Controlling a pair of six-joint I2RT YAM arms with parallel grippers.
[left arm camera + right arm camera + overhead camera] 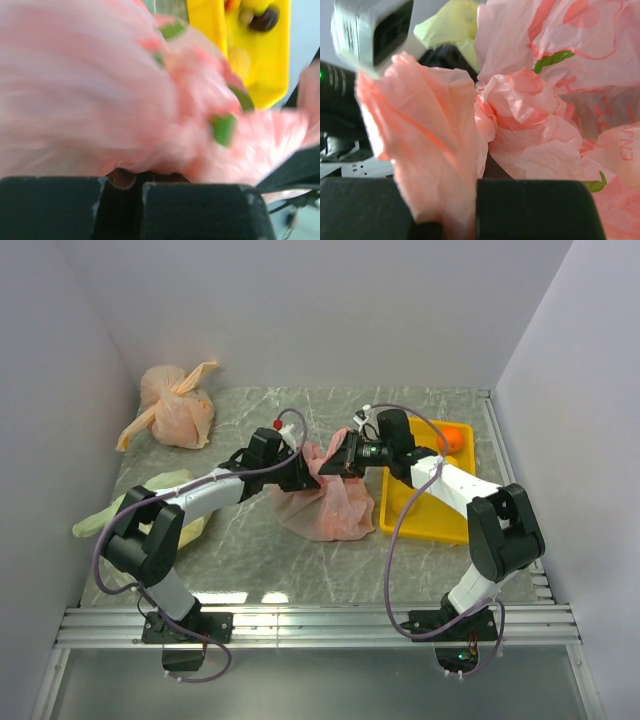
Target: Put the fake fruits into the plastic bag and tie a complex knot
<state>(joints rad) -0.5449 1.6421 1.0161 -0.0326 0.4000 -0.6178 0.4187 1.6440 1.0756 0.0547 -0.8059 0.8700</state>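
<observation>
The pink plastic bag [328, 508] lies in the middle of the table, its mouth pulled up between both grippers. My left gripper [303, 472] is shut on pink plastic at the mouth's left side; in its wrist view the left gripper [139, 184] pinches blurred pink film [90, 90]. From the right, my right gripper [336, 462] is shut on a pink handle strip [430, 140], which runs down between the right gripper's [460, 220] fingers. A twisted crumple, the knot [512, 102], sits just beyond them. One orange fake fruit [452, 438] rests in the yellow tray [440, 515]. The bag's contents are hidden.
An orange-peach tied bag [178, 405] sits at the back left and a yellow-green bag [150, 502] lies by the left arm. The yellow tray [270, 65] is right of the pink bag, with small fruits [264, 20] at its far end. Walls close in on three sides.
</observation>
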